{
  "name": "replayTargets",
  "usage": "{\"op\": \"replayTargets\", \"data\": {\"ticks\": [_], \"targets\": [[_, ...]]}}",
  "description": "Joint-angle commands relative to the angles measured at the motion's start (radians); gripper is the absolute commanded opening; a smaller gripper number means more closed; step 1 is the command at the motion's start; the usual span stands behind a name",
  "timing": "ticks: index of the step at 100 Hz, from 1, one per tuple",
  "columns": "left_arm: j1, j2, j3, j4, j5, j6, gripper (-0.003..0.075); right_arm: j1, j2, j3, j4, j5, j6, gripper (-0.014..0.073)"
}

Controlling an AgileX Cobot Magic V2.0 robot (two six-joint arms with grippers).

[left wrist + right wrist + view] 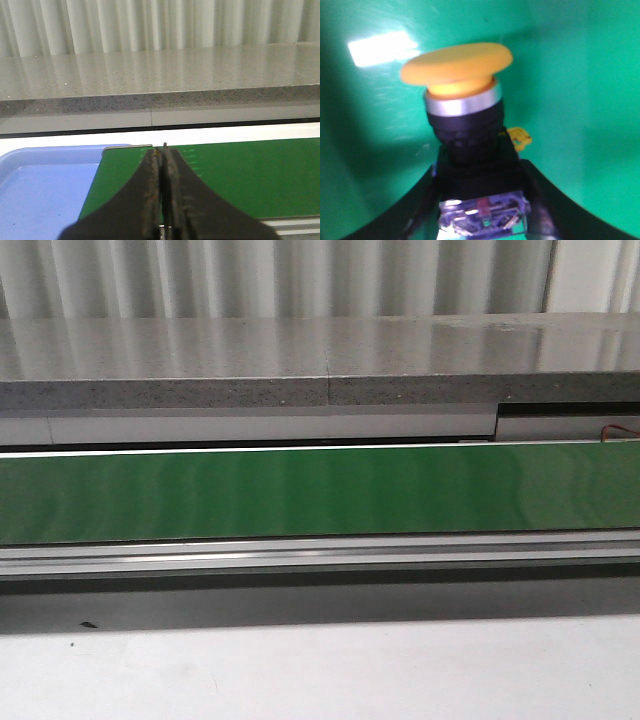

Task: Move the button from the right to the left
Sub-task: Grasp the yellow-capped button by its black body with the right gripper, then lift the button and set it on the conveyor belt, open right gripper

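Right end effector [482,210] clamped on the button [465,115]: black fingers [542,200] pressed against either side of the boxy contact block, its clear-topped terminal face with metal screws turned toward the wrist camera. Round yellow mushroom cap pointing away from the wrist, over a silver ring and a black collar; a small yellow tab poking out beside the block. Somewhat blurred, close above the green belt surface [580,100], with a bright glare patch near the cap; contact with the belt cannot be told.

Left end effector [161,165] fully closed, dark fingers [150,190] pressed together with nothing between them, hanging over the near part of the green conveyor belt [250,175]. Just beside it, a light blue plastic tray [40,185] with a raised rim, holding nothing visible.

In the front view, only the long green belt [320,490] between its metal side rails, bare along its whole visible length. Beyond it, a grey speckled stone ledge [300,360]; nearer, a white tabletop [320,670]. Neither arm nor button visible there.
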Motion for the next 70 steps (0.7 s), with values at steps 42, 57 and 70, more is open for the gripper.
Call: {"op": "replayTargets", "data": {"ticks": [42,57,70], "targets": [[-0.010,-0.032,0.037,0.000,-0.077,-0.004,-0.0020,0.232,-0.257,-0.025,0.087,0.095,0.120,0.0220],[-0.010,-0.032,0.037,0.000,-0.077,-0.004,-0.0020,0.291,-0.209,-0.025,0.122,0.080,0.157,0.0220],[-0.010,-0.032,0.037,0.000,-0.077,-0.004,-0.0020,0.299,-0.163,-0.025,0.124,0.071,0.165,0.0220]]}}
